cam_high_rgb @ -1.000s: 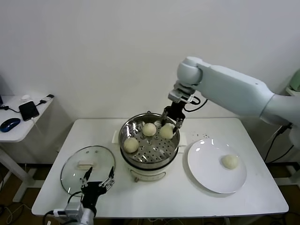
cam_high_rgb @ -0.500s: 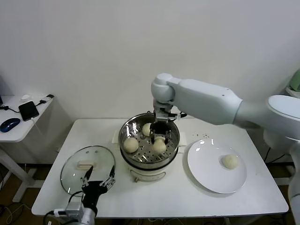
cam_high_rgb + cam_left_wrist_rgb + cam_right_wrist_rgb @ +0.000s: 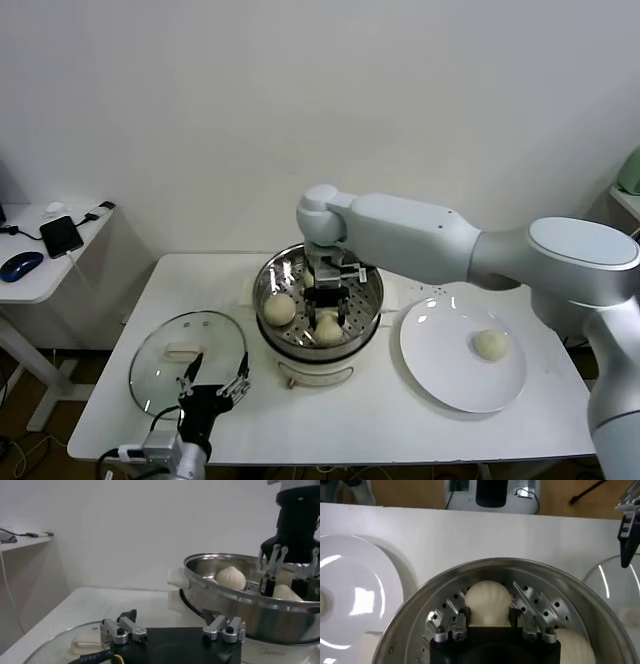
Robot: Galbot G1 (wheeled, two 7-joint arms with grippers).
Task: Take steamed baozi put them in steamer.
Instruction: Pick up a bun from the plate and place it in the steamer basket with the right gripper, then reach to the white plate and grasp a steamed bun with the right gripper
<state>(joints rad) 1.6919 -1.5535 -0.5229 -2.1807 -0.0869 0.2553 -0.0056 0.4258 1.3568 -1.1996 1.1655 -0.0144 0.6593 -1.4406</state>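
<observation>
One bent right arm's tool [image 3: 327,303] around baozi [image 3: 328,326]

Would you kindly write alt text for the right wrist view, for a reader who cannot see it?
The right end effector is closed on a cream-white steamed baozi just above the perforated tray of the round steel steamer. A second baozi lies in the steamer beside it, and a white plate sits on the table nearby.

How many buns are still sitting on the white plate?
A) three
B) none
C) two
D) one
D: the head view shows a single bun lying on the white plate, while the other buns are over in the steamer.
</observation>
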